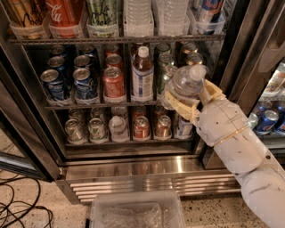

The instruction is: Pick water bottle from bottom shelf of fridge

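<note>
Tool (187, 97) at fridge (133, 167), gripping bottle (185, 82) — Coca-Cola (64, 11) top-left

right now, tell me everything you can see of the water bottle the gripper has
The water bottle is small, clear ribbed plastic with colourless contents and a white screw cap. It is tilted, cap up and to the right, held off the shelves in front of the cans at the right side of the fridge. The gripper is shut on it, cream fingers around its lower body; nothing else appears to touch it.

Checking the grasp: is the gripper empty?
No, the gripper, in front of the middle shelf, is shut on a water bottle.
</note>
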Controlling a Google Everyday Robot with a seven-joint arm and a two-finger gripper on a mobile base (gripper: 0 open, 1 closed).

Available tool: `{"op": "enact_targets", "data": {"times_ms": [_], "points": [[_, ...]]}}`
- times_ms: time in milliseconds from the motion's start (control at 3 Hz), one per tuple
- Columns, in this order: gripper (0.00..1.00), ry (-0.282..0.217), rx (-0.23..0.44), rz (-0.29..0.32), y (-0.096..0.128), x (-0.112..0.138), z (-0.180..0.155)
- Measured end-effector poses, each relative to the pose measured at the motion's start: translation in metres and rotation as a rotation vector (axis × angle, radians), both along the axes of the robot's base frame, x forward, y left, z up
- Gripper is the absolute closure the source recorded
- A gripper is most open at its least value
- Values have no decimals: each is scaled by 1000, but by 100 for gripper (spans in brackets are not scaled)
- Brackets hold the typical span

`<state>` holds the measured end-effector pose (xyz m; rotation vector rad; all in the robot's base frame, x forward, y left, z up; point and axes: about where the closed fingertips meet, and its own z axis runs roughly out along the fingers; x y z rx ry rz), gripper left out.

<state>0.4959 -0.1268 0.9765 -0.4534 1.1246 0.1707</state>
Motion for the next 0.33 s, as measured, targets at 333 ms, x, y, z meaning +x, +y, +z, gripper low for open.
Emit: {"op": "enact_targets", "data": {"times_ms": [333], "points": [[100, 0, 0, 0, 0, 0, 0]]}}
